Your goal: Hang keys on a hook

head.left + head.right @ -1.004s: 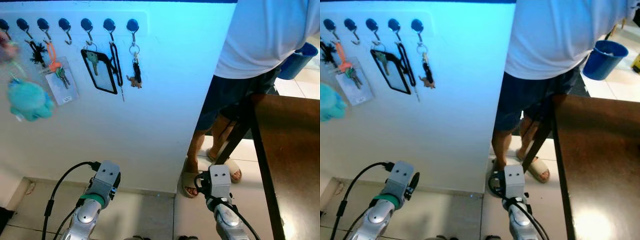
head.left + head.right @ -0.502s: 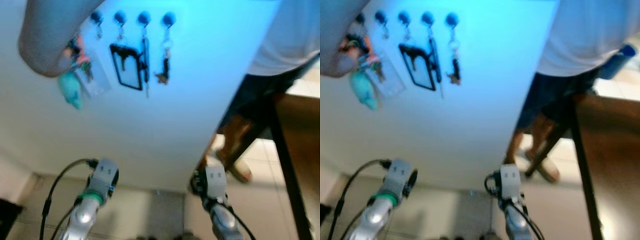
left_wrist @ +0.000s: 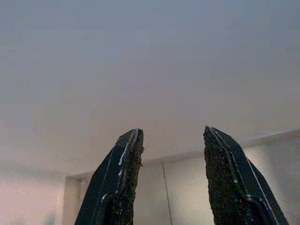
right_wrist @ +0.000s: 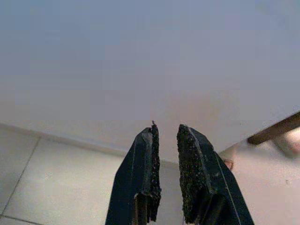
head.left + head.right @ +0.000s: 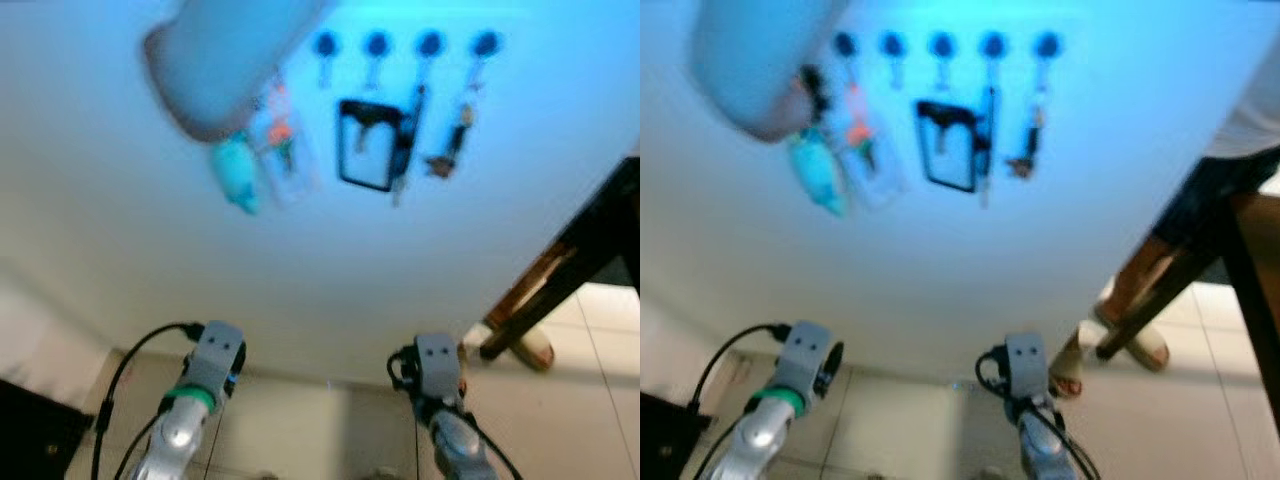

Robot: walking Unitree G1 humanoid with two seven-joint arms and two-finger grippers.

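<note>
A row of dark blue hooks (image 5: 430, 44) runs along the white wall. From them hang a black card holder (image 5: 365, 145), a key ring with a small brown figure (image 5: 455, 140), an orange-tagged key set (image 5: 862, 140) and a teal plush keychain (image 5: 235, 175). A person's blurred arm (image 5: 225, 70) reaches in beside the plush. Both my arms are low, near the floor by the wall's base. My left gripper (image 3: 171, 136) is open and holds nothing. The fingers of my right gripper (image 4: 165, 129) are slightly apart with nothing between them. The left wrist (image 5: 210, 360) and right wrist (image 5: 437, 365) point at the wall.
A dark wooden table leg (image 5: 560, 280) slants in at the right, with a person's sandalled foot (image 5: 530, 350) behind it. Pale floor tiles (image 5: 890, 430) meet the wall below me. A black object (image 5: 40, 440) lies at the lower left.
The camera has swung left, so the hooks now sit to the right and the person in the white shirt has slid out. A blurred arm has come in by the teal plush.
</note>
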